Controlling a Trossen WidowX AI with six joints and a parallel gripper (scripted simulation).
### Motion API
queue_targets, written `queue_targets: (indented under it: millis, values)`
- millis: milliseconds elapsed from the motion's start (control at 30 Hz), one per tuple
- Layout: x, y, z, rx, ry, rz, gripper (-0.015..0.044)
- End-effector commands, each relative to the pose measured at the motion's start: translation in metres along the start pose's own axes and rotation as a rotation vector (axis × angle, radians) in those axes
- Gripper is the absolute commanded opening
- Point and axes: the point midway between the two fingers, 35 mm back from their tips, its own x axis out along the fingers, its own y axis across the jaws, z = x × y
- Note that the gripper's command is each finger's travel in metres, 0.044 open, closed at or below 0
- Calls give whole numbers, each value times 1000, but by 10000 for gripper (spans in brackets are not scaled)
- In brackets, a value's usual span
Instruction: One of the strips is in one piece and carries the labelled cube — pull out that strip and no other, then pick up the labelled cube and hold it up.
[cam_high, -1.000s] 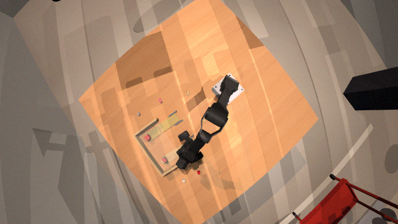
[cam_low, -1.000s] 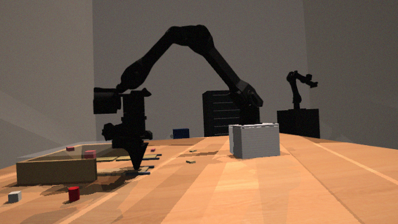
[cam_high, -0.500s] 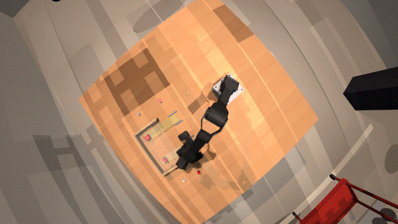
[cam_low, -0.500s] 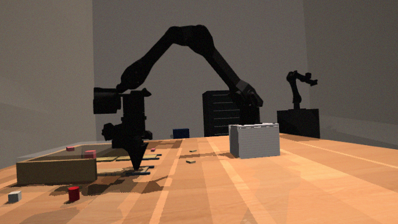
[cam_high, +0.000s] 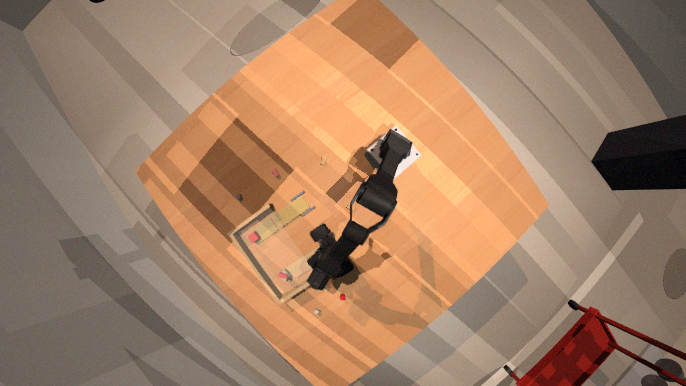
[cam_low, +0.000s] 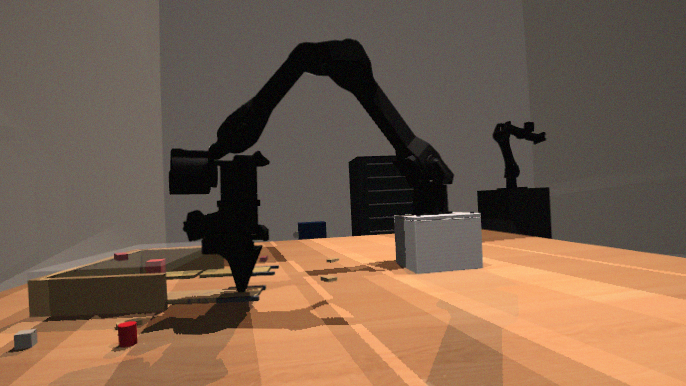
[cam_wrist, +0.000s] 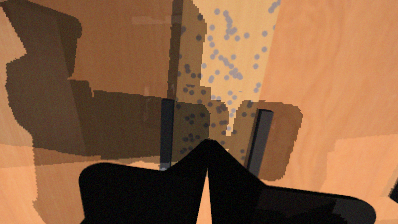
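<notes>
My gripper (cam_low: 242, 290) (cam_wrist: 209, 145) is shut with nothing between its fingertips. The tips point down, low over the outer end of the near dotted strip (cam_high: 298, 270) (cam_low: 195, 297) (cam_wrist: 250, 55), between its two dark side bars (cam_wrist: 166, 132) (cam_wrist: 260, 142). The arm hides this end in the top view. A pink-red cube (cam_high: 283, 275) (cam_low: 155, 265) is at this strip's inner end. The far strip (cam_high: 289, 214) seems to have a gap across it. Another pink-red cube (cam_high: 253, 237) (cam_low: 121, 256) is at its inner end. No label can be made out on either cube.
A low walled frame (cam_high: 260, 270) (cam_low: 105, 296) with a clear cover surrounds the inner strip ends. A red cylinder (cam_high: 342, 297) (cam_low: 127, 334) and a pale cube (cam_high: 317, 312) (cam_low: 25, 339) stand outside it. A pink block (cam_high: 275, 173) and beige bits (cam_high: 323, 161) (cam_low: 328, 279) lie elsewhere.
</notes>
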Motion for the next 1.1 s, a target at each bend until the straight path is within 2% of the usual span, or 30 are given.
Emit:
queue_targets:
  millis: [0,1067]
  values:
    - [4,-2,-11,4,17,-7,0]
    - [6,-3,-61,4,22,-7,0]
